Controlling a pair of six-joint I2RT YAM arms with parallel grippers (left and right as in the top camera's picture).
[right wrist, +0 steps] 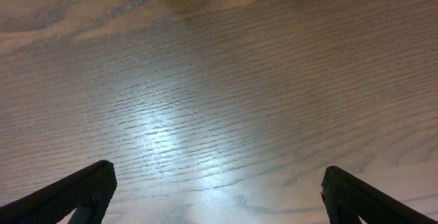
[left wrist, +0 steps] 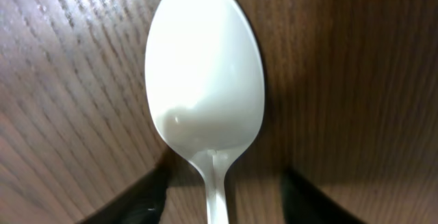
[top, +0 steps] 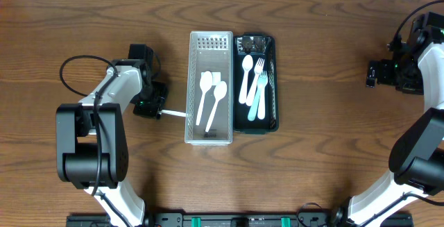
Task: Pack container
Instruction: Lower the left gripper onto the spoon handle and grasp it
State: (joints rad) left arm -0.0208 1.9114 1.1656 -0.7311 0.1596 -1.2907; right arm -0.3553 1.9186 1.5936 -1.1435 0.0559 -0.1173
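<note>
A white plastic spoon [left wrist: 204, 80] fills the left wrist view, bowl away from the camera. My left gripper [left wrist: 226, 183] is open, one finger on each side of the spoon's handle, with wood showing in both gaps. In the overhead view the left gripper [top: 150, 106] is left of the white basket [top: 191, 81], and the spoon's handle [top: 175, 114] reaches to the basket's left wall. The basket holds two white spoons [top: 211, 96]. My right gripper [top: 375, 73] is open and empty over bare wood at the far right, which is also how it shows in the right wrist view [right wrist: 219, 196].
A black tray [top: 272, 81] touches the basket's right side and holds a white spoon, a white fork and pale blue cutlery [top: 258, 95]. A small dark item [top: 253, 44] lies at the tray's far end. A black cable loops at the left [top: 69, 67].
</note>
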